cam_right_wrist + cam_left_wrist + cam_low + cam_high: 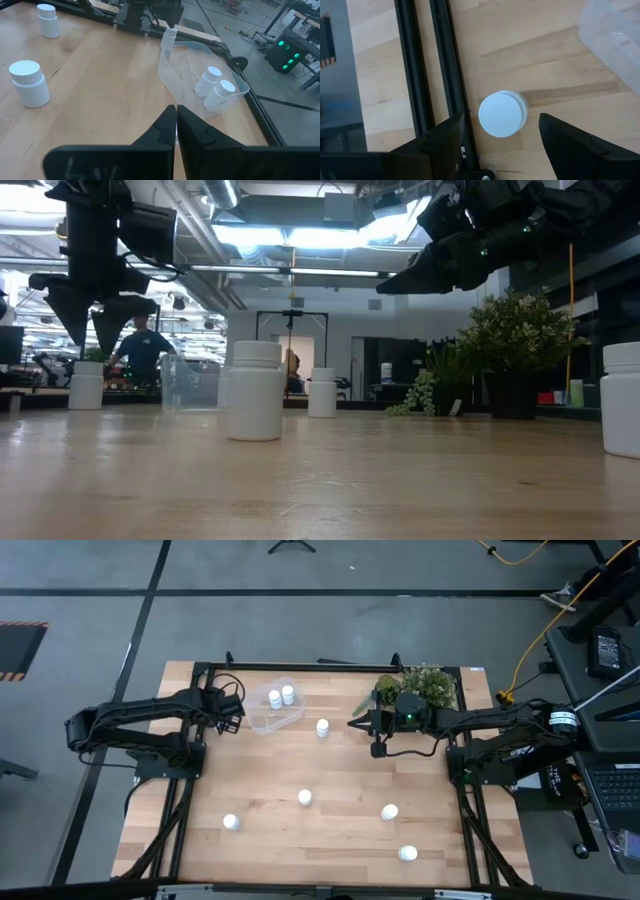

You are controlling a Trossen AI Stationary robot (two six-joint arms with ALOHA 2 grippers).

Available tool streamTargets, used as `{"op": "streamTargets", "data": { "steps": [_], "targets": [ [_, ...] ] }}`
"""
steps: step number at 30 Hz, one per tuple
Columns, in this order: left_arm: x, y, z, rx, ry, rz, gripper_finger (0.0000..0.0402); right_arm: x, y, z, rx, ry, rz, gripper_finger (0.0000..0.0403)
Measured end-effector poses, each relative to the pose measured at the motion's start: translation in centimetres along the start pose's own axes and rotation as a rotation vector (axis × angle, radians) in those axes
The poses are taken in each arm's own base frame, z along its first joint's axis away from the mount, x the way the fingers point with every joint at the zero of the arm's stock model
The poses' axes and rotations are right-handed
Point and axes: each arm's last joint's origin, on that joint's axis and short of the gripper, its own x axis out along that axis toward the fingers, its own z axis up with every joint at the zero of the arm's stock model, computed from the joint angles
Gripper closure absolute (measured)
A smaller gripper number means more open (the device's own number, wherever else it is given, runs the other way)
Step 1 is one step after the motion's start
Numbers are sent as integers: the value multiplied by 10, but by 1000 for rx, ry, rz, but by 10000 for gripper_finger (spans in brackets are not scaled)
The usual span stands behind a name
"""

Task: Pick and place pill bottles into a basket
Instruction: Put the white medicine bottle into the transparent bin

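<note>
The clear basket sits at the far middle of the table with two white pill bottles inside. Just left of it my left gripper hangs open, pointing down over one standing bottle. Its fingertips stay above the cap without touching, and in the high view the gripper hides this bottle. My right gripper is shut and empty, hovering right of the basket beside the plant. Several more bottles stand on their bases: one near the basket, others toward the near edge.
A green plant stands at the far right behind my right gripper. Black frame rails run along the table's left side, close to the bottle under my left gripper. Two more bottles stand at the near right.
</note>
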Motion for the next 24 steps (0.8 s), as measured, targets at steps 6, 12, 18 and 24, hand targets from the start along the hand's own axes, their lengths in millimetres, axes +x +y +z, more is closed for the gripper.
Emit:
{"op": "streamTargets", "data": {
  "steps": [6,12,18,24],
  "targets": [
    [13,1,0,8,42,-29,151,0,0,0,0,0,0,384],
    [19,4,1,11,53,-13,151,0,0,0,0,0,0,384],
    [21,6,3,7,78,-27,151,0,0,0,0,0,0,384],
    [22,6,5,20,95,-54,151,0,0,0,0,0,0,384]
  ]
}}
